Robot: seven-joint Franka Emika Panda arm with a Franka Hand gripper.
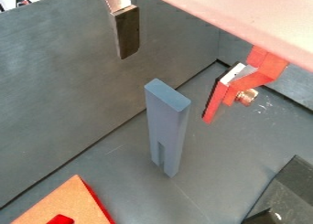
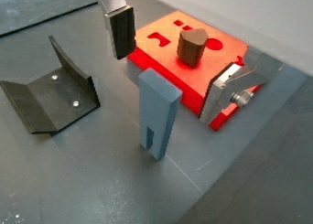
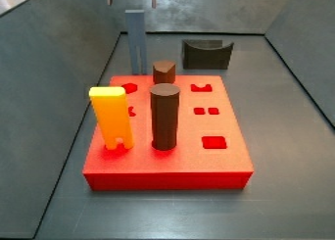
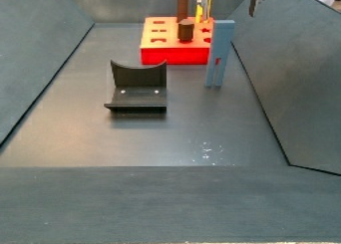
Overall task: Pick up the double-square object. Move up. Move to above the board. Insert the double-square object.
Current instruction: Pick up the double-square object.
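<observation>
Double-square object [image 2: 156, 114]: matte blue-grey slim block, slot splitting its lower end, upright on the grey floor just beside the board [image 2: 166, 56], at the board's 12 o'clock in a side view [image 3: 135, 38]. Board red with cut-outs, carrying a brown cylinder, a brown prism and a yellow notched block [image 3: 110, 118]. Gripper [image 2: 178, 58] hovers above the object, jaws apart, nothing between them. Dark fixture [image 4: 136, 87] stands well apart.
</observation>
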